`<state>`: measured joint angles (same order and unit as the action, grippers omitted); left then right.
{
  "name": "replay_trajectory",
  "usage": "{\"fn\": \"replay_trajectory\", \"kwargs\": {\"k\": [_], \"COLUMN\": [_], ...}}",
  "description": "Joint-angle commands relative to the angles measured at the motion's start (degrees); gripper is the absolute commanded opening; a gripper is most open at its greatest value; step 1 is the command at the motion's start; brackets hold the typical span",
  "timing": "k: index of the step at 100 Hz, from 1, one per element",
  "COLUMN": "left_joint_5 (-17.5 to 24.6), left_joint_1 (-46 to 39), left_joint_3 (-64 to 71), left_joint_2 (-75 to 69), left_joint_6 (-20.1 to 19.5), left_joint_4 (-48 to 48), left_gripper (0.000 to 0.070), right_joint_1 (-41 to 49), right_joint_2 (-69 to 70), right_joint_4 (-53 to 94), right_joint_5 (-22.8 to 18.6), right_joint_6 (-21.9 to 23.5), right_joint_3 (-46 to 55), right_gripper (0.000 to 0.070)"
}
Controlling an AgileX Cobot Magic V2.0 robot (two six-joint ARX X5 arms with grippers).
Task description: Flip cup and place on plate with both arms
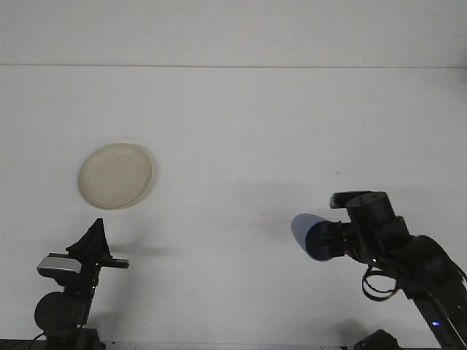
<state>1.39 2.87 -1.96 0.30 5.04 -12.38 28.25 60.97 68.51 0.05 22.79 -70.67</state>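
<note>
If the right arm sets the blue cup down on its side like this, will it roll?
Probably: the blue cup is round and tapered, so it would likely roll in a curve. It looks light and thin-walled, held sideways in the right gripper, so a nudge may shift it.

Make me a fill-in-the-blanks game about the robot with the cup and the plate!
1. The cup in the right tool is coloured ____.
2. The round plate lies on the ____ side of the table.
3. The plate has ____ on it.
4. The left tool holds ____.

Missing words: blue; left; nothing; nothing
</note>
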Motion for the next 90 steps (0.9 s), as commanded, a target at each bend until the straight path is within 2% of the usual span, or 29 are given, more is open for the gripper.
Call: {"fn": "replay_trajectory", "kwargs": {"k": [1,27,52,90], "left_joint_5": [-0.28,-0.28,-0.28,-0.28], "left_joint_1": [0.0,0.0,0.0,0.0], "left_joint_3": [1.09,1.09,1.09,1.09], "left_joint_2": [-0.07,-0.07,-0.07,-0.07], "left_joint_6": [-0.24,-0.24,-0.24,-0.24], "left_joint_4": [-0.55,-0.57,-0.55,-0.57], "left_gripper": [0.0011,0.0012,0.0011,0.0011], "right_joint_1": [2.82,12.0,16.33,16.85], "right_joint_2": [4.57,22.86,35.5,43.58], "right_joint_4": [-0.37,3.61,5.03,5.62], "right_joint_5": [-0.04,-0.04,-0.09,-0.7], "right_joint_6": [0.94,-1.6,-4.02,-6.12], "right_joint_3": [-2.6,-12.2,-19.96,-21.27], "right_gripper": [0.0,0.0,0.0,0.0]}}
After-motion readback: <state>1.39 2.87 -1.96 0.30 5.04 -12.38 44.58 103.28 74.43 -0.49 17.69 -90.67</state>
